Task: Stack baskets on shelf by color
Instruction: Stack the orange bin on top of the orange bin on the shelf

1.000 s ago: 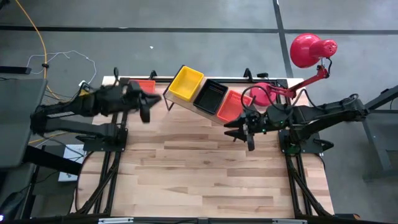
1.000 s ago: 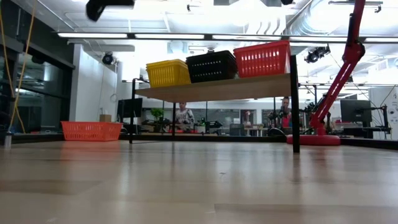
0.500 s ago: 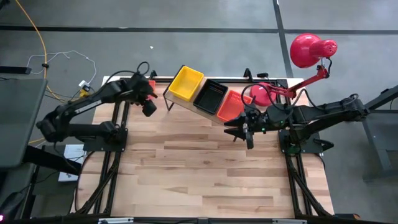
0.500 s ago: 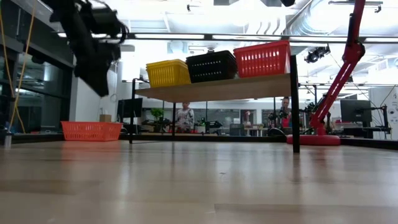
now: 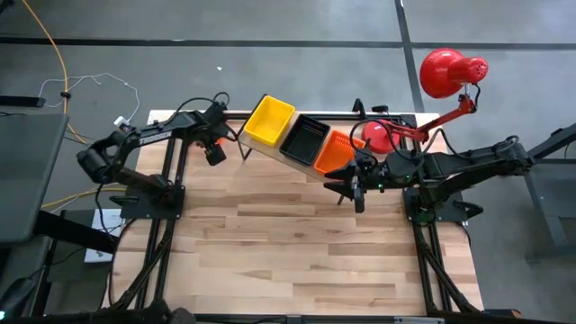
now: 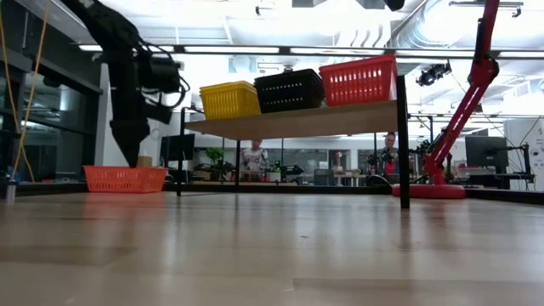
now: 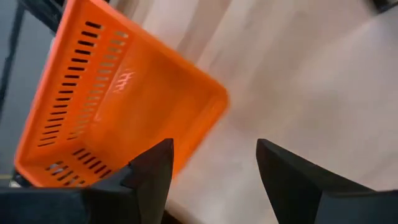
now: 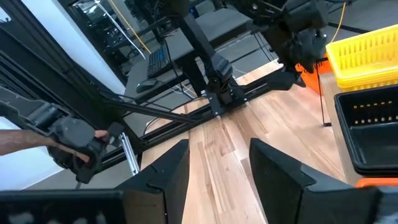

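Loose orange basket (image 6: 125,178): on table, left of frame, beside shelf (image 6: 293,120). Left gripper (image 7: 211,165): fingers apart, empty, poised above basket. Right gripper (image 8: 217,162): parted, idle beside shelf. Risk: fingers straddling only one wall could tip or push basket off the table edge.

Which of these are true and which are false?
1. Three perforated plastic baskets sit on the light wooden shelf. True: yellow plastic basket, black plastic basket, orange-red plastic basket.
2. The left end effector is shut on a basket. False: it is open above the orange-red basket on the table.
3. The black basket is in the middle. True.
4. The red desk lamp lies on the floor. False: it stands on the table.
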### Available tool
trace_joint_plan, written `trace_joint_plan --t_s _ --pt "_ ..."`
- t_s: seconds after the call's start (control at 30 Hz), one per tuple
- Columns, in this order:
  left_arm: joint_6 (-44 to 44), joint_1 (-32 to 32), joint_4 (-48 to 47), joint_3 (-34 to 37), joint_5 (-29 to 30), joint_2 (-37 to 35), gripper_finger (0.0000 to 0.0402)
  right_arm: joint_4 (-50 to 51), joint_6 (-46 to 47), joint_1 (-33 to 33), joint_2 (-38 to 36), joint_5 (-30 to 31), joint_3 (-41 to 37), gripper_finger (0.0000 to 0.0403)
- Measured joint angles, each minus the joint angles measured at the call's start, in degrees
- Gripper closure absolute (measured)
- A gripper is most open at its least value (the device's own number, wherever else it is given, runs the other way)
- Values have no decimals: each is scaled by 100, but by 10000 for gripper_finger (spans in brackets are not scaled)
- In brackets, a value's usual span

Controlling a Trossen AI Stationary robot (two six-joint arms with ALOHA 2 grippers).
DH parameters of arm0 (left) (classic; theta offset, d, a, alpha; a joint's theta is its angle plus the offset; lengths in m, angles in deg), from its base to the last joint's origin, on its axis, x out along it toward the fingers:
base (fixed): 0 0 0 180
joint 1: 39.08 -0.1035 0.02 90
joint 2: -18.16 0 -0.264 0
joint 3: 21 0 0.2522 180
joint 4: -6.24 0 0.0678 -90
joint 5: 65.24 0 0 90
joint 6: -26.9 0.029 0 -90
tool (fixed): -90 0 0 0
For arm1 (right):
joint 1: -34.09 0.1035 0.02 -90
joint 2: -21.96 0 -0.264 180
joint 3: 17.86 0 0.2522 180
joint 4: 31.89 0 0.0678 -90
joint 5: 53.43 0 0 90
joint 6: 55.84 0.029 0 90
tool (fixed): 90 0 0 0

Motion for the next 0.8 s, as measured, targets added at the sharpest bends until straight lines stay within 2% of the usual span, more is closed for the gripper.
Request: trace_joint_plan --t_s 0.33,0.47,0.57,0.73,0.8 --pt "220 17 481 0 575 521 190 2 14 -1 0 162 0 250" --pt "225 26 483 -22 631 564 208 2 14 -1 0 162 0 250" --pt "267 26 413 -24 591 564 245 2 -12 -2 0 165 0 250" --pt "166 26 180 -15 299 564 360 2 -25 -2 0 165 0 250" --pt "51 31 127 -15 205 558 389 2 -28 -2 0 150 0 250"
